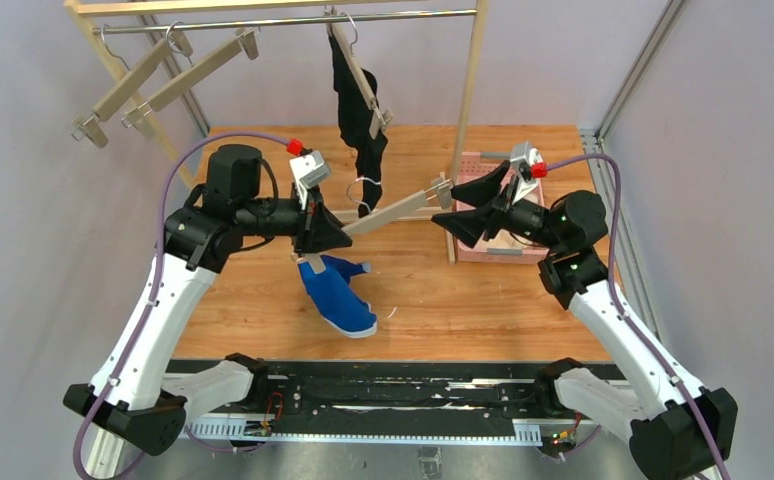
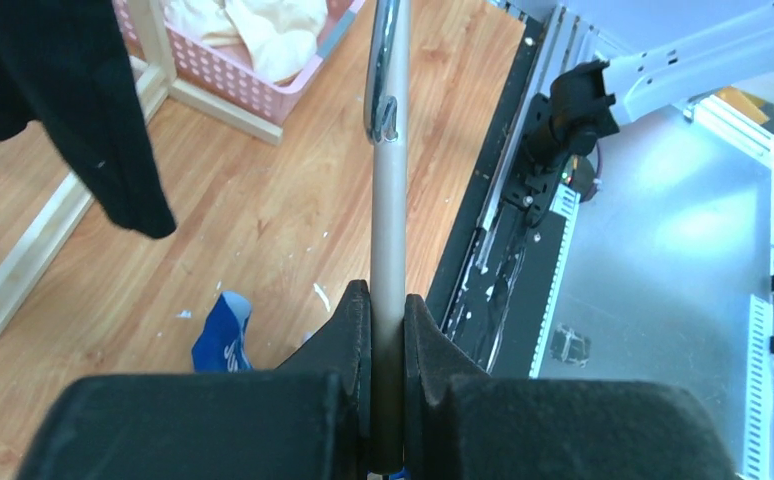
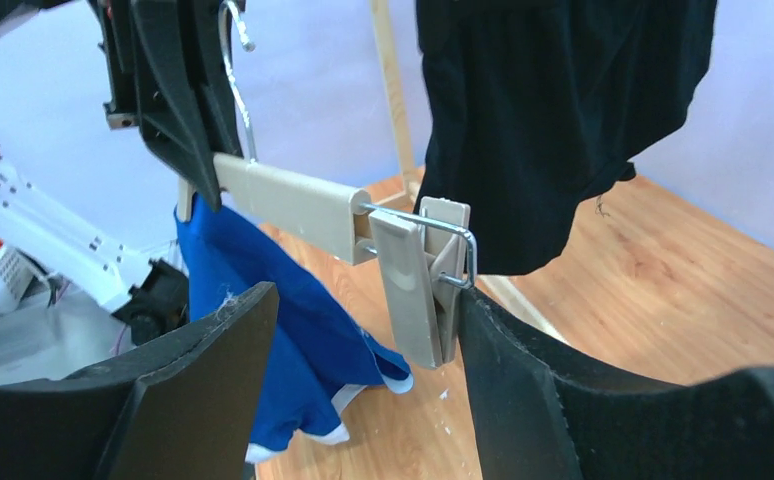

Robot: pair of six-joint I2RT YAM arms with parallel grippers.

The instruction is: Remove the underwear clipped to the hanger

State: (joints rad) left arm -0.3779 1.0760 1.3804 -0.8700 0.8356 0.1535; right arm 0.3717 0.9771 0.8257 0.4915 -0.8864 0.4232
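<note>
My left gripper [image 1: 346, 235] is shut on the beige bar of a clip hanger [image 1: 393, 210], held level above the table; the left wrist view shows the fingers [image 2: 355, 320] pinching the bar [image 2: 391, 200]. The blue underwear [image 1: 338, 295] hangs from the hanger's left end, under that gripper, and also shows in the right wrist view [image 3: 273, 320]. My right gripper [image 1: 445, 203] is open around the hanger's empty right clip [image 3: 418, 285], one finger [image 3: 503, 360] touching it. The black underwear [image 1: 361, 120] hangs clipped to a hanger on the rail. The cream-white underwear [image 2: 263, 30] lies in the pink basket [image 2: 233, 80].
Two empty hangers [image 1: 128, 90] hang at the left of the rail [image 1: 263, 22]. The wooden rack post [image 1: 471, 90] stands just behind my right gripper. The pink basket [image 1: 478, 252] sits under the right arm at the table's right side.
</note>
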